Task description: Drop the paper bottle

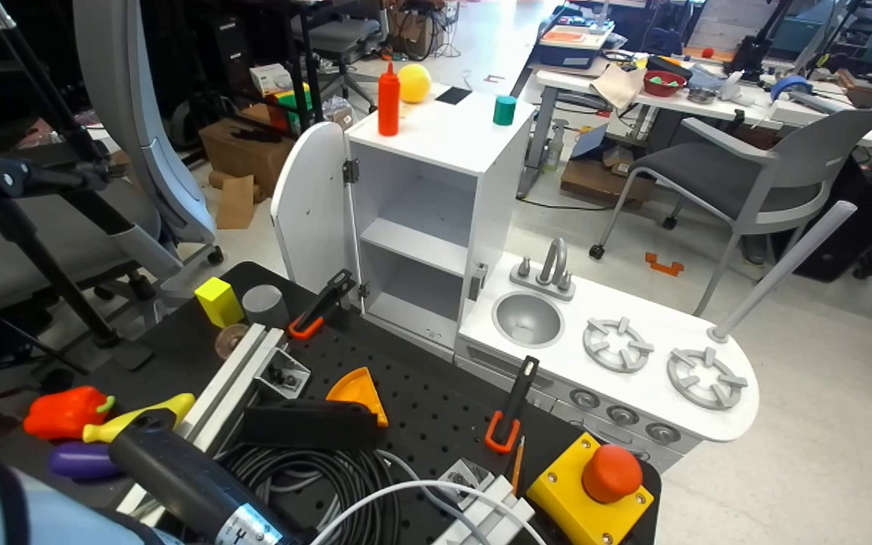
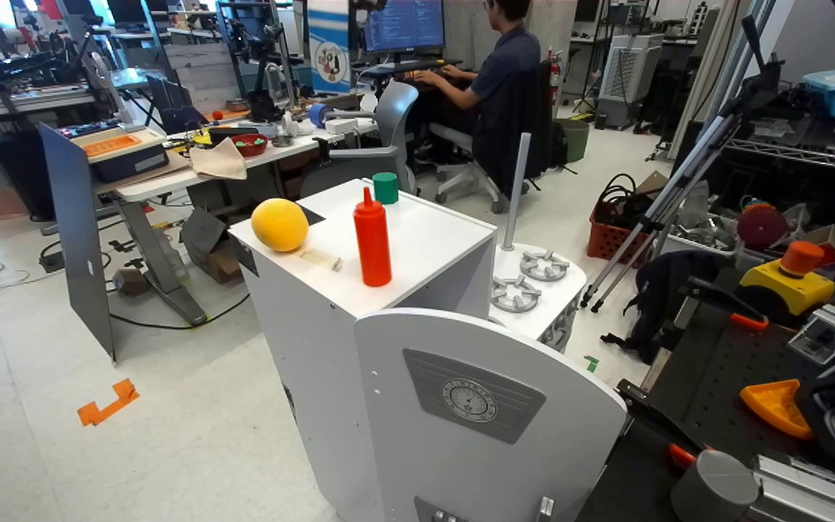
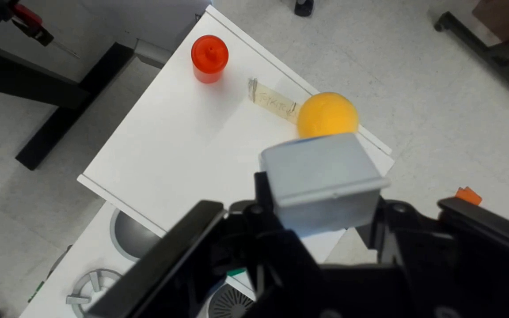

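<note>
Burner (image 3: 77, 299): is sitting on the white counter (image 3: 91, 251) at the lower left of the wrist view, partly covered.
Sink (image 3: 133, 234): is lying in the same counter, closer to the cabinet (image 3: 161, 154), showing only in part.
Cabinet: is presenting a white top; in both exterior views its door (image 1: 315, 204) is standing open.
Red bottle (image 3: 209, 57): is standing upright on the cabinet, near the corner by the door.
Green cylinder (image 1: 505, 110): in both exterior views, is standing on the cabinet near the rear corner on the counter's side.
Tape strip (image 3: 274, 101): is lying flat between the red bottle and the yellow ball (image 3: 327, 112), carrying handwriting.
Gripper (image 3: 318, 203): is reaching in from the bottom of the wrist view.
Fingers (image 3: 263, 192): are standing partway apart, one at each side of the paper bottle (image 3: 320, 176), and are clasping it.
Paper bottle: is being held in the gripper, a blue mark showing along one edge of its white body; in the wrist view it is overlapping the cabinet and the ball's lower edge. Its height above the cabinet cannot be told.
Yellow ball: is resting on the cabinet near its edge, at the tape strip's end.
Orange patch (image 3: 469, 195): is showing on the floor (image 3: 413, 57) at the right of the wrist view.
</note>
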Motion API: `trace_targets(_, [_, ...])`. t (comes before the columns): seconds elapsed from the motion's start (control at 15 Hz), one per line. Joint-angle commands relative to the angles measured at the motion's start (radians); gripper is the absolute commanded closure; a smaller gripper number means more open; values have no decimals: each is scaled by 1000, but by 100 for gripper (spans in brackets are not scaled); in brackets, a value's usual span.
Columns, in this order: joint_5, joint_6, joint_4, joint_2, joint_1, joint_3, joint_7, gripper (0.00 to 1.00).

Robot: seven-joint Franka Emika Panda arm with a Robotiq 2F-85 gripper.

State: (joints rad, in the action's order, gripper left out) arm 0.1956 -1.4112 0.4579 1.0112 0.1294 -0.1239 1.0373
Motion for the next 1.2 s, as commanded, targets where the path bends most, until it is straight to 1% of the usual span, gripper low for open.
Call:
trace_targets(0.0, [50, -18, -29, 44, -21, -7, 68, 80])
trace_targets(0.2, [72, -41, -28, 70, -35, -11, 109, 80])
trace_targets(0.6, [100, -135, -27, 115, -56, -11, 265, 80])
trace_targets(1.13, [104, -163, -24, 158, -85, -14, 444, 80])
